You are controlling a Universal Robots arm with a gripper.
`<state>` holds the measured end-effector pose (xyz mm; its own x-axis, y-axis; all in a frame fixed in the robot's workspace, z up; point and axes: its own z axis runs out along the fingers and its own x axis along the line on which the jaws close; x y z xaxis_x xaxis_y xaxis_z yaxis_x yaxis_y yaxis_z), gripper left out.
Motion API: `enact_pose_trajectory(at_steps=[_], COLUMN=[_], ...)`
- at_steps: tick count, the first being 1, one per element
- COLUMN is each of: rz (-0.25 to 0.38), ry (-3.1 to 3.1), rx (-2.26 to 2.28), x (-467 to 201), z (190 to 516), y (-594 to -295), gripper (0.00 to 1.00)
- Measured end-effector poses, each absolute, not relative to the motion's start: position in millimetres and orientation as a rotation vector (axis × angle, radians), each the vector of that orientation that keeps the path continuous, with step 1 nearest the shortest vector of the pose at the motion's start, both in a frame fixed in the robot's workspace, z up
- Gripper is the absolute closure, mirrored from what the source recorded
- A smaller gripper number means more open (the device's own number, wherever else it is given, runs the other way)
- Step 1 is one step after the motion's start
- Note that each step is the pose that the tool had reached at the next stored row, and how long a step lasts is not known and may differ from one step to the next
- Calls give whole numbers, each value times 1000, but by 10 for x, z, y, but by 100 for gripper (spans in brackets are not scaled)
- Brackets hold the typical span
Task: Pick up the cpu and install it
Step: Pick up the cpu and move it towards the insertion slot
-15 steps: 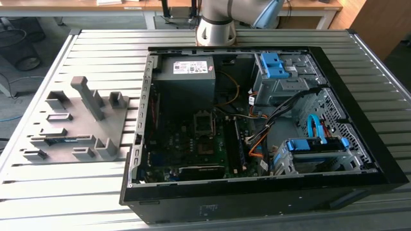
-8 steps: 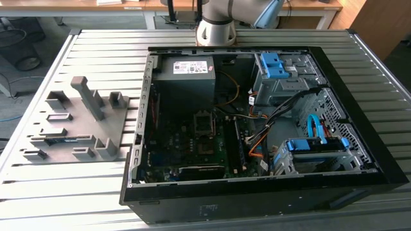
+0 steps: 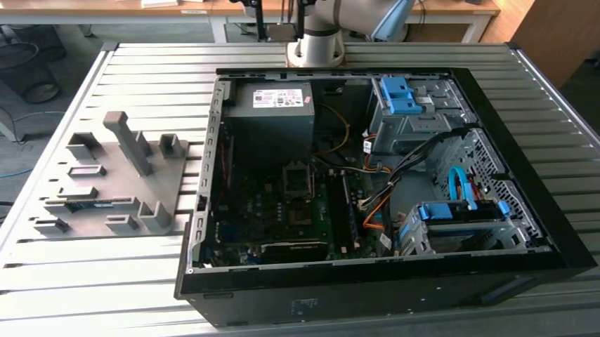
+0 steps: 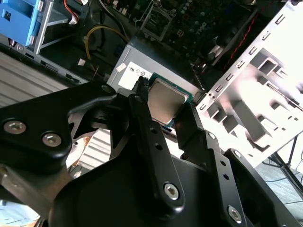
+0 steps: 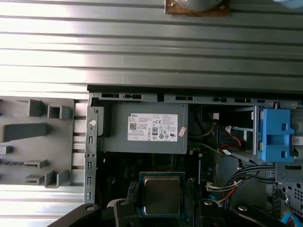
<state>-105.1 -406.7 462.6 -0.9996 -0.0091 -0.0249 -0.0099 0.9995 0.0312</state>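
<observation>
Black computer case (image 3: 375,288) is seen lying open, with the grey power supply (image 5: 142,127) inside at one end. Near the power supply, above the board, the cpu (image 5: 162,195) is clamped by its edges in the gripper (image 4: 164,105). It is best kept level and squared to the socket (image 3: 296,180).

Gripper (image 4: 164,101): matte black linkage fingers (image 4: 156,151), silver screw heads at pivots. Arm (image 3: 317,42): silver-grey cylindrical joints, light-blue cap on one joint.
</observation>
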Motion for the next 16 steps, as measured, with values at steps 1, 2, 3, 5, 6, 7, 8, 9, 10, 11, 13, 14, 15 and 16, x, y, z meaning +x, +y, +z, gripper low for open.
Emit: enact_pose_trajectory(at_steps=[1,2,3,5,6,7,8,9,10,11,13,14,15,16], rz=[49,49,49,49,49,49,49,49,49,49,49,49,49,49], ry=[3116,3116,3116,3116,3116,3116,3116,3116,3116,3116,3116,3116,3116,3116], rx=[-15,-15,-15,-15,-15,-15,-15,-15,-15,-15,-15,-15,-15,-15], x=[-1041,-1031,-1020,-997,-984,-973,-961,-950,-940,-931,-911,-903,-894,-885], z=[4616,4605,4594,4571,4559,4548,4536,4525,4513,4502,4478,4467,4455,4444], y=[-4067,-4066,-4066,-4067,-4067,-4067,-4067,-4067,-4067,-4067,-4067,-4067,-4067,-4067], gripper=[53,53,53,53,53,53,53,53,53,53,53,53,53,53])
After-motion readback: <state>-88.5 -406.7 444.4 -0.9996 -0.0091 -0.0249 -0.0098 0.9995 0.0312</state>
